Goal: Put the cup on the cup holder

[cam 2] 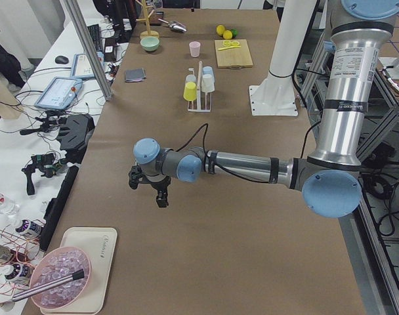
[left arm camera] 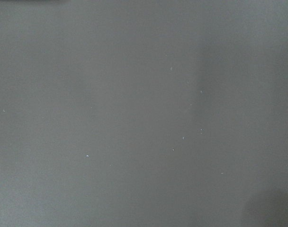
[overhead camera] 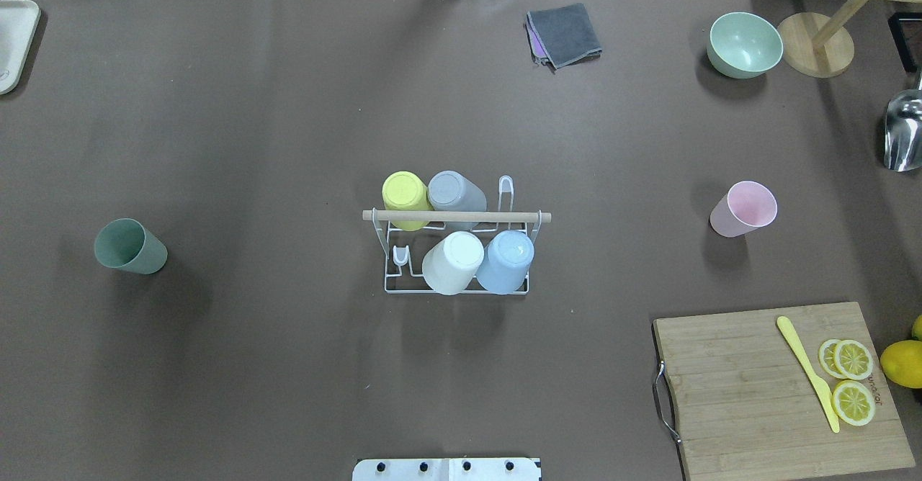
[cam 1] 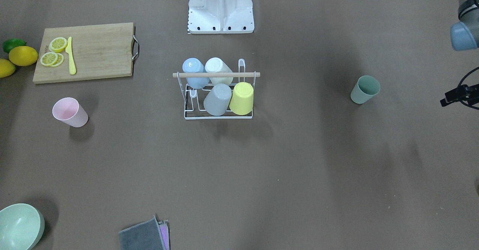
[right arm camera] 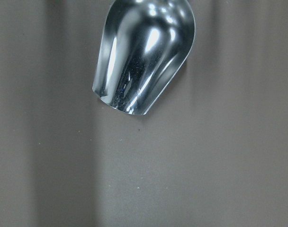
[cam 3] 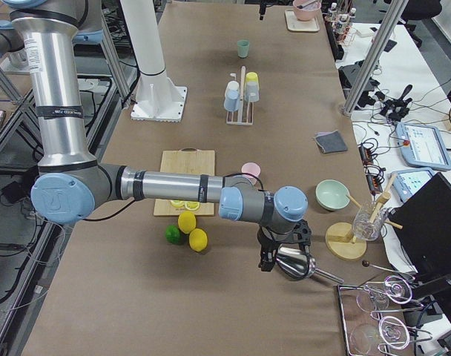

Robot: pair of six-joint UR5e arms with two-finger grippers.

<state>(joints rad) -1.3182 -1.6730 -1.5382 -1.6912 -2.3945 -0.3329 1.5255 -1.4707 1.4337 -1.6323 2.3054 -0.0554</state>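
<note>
The cup holder [overhead camera: 457,216] is a white wire rack with a wooden rod handle at the table's middle, also in the front view [cam 1: 216,75]. It carries a yellow, a grey, a white and a blue cup upside down. A green cup [overhead camera: 130,246] stands upright on my left side and a pink cup [overhead camera: 743,209] upright on my right side. My left gripper [cam 2: 147,191] hangs over bare table far from the green cup. My right gripper [cam 3: 274,259] hangs over a metal scoop [right arm camera: 144,56]. Both grippers are open.
A cutting board [overhead camera: 756,387] with lemon slices and a yellow knife lies near right, with lemons beside it. A green bowl [overhead camera: 745,44], a wooden stand [overhead camera: 815,52] and folded cloths [overhead camera: 565,34] sit at the far edge. A tray [cam 2: 75,275] lies at the left end.
</note>
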